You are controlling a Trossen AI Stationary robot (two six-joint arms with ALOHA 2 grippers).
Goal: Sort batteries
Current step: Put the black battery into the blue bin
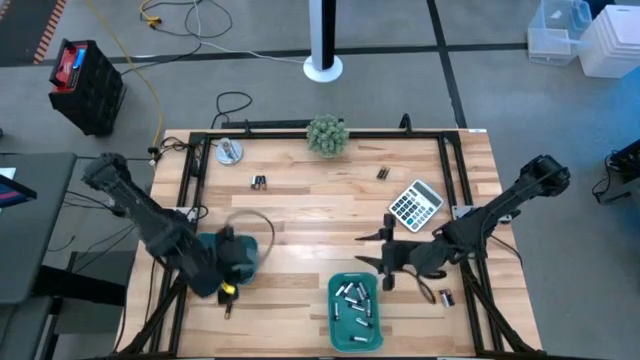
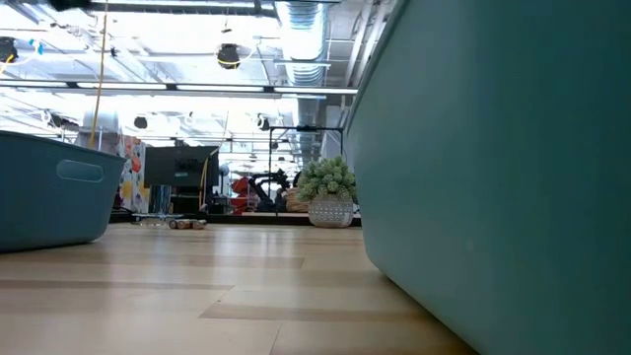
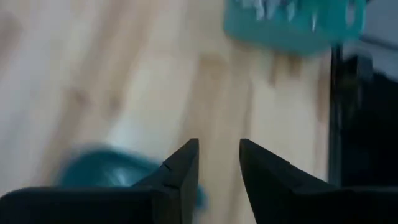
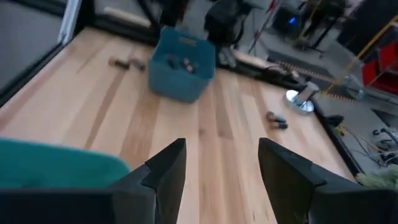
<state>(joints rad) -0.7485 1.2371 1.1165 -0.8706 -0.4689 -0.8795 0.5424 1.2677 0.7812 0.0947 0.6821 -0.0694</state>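
Two teal trays stand on the wooden table. The near one holds several silvery-white batteries. The left one holds dark batteries. Loose batteries lie by the far left, by the far right, at the near right and near the left tray. My left gripper hangs at the left tray's near side, open with a narrow gap and empty. My right gripper hovers just beyond the near tray's far edge, half open and empty.
A grey calculator lies at the far right. A small potted plant stands at the far edge, and a silvery round object sits at the far left. A dark frame borders the table. Bare wood lies between the trays.
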